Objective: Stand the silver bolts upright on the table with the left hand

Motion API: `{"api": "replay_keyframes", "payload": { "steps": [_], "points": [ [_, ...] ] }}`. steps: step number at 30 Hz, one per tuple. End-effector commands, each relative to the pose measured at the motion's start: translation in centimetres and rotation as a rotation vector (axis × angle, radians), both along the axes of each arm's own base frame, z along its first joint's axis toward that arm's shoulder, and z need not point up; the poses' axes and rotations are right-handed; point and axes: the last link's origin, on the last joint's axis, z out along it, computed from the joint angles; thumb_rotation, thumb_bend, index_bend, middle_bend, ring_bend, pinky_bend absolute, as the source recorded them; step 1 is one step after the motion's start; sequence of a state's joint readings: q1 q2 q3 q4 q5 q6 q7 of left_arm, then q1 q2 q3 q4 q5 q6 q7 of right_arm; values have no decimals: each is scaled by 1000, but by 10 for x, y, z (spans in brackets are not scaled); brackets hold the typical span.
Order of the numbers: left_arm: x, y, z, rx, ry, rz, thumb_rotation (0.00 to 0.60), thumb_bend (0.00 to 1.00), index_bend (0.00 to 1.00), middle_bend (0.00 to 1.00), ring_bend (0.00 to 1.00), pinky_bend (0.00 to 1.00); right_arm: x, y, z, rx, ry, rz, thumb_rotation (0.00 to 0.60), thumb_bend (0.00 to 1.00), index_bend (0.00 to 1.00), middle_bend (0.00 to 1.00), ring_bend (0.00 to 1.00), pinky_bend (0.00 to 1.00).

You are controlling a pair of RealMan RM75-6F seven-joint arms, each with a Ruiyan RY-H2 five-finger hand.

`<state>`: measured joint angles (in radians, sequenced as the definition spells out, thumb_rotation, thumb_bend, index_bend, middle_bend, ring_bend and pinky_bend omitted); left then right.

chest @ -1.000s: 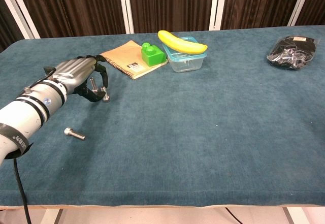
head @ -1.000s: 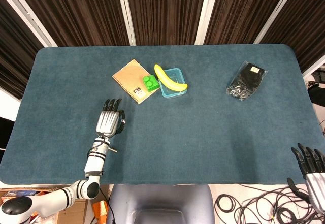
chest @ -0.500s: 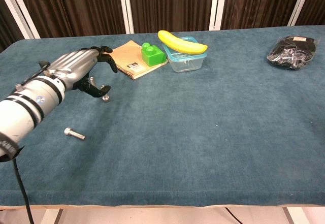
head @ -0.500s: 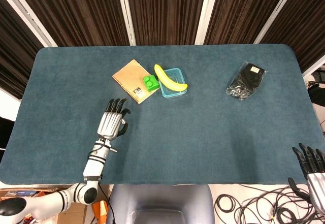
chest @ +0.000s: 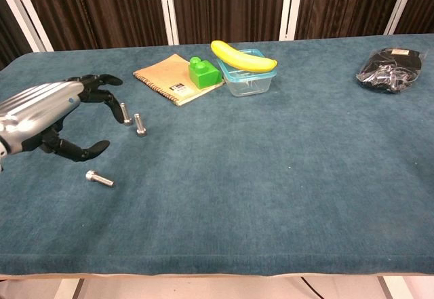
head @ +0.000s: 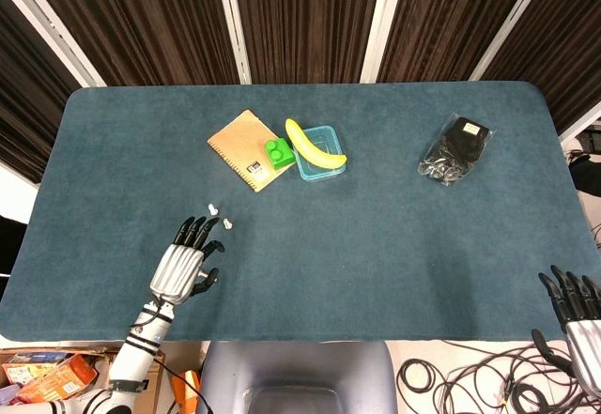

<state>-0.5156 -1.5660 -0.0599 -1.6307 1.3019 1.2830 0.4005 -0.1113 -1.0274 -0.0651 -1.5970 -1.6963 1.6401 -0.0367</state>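
Left hand (chest: 47, 112) spread above lying bolt (chest: 100, 177), beside two upright bolts (chest: 133, 120)

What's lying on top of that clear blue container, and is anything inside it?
A banana lies across the top of the container, beside the green block. Through the clear walls nothing shows inside, though the banana covers part of the opening.

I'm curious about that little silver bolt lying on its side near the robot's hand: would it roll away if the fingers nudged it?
Probably, since the lying bolt has a round shaft. Its wider head would likely make it curve rather than travel straight, and the felt-like table should slow it. It looks like stiff metal, small enough to slip from the left hand, open above it.
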Motion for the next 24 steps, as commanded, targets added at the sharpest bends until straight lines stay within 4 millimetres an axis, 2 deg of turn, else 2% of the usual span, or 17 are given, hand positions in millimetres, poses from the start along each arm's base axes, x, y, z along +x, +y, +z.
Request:
{"api": "replay_keyframes", "payload": {
  "steps": [1, 3, 9, 24],
  "points": [
    [-25, -14, -4, -11, 23, 43, 600, 375, 421, 65, 0, 0, 0, 1, 0, 0, 1, 1, 600, 290, 0, 0, 0, 36],
    [-40, -16, -16, -13, 64, 57, 600, 374, 422, 66, 0, 0, 1, 2, -2, 2, 4, 9, 600, 290, 0, 0, 0, 36],
    [-49, -13, -38, -15, 74, 58, 600, 374, 426, 65, 0, 0, 1, 3, -1, -4, 3, 5, 600, 290, 0, 0, 0, 36],
    [-55, -13, -56, -33, 114, 51, 600, 373, 469, 66, 0, 0, 1, 2, -3, 2, 7, 5, 600, 290, 0, 0, 0, 36]
  ]
}}
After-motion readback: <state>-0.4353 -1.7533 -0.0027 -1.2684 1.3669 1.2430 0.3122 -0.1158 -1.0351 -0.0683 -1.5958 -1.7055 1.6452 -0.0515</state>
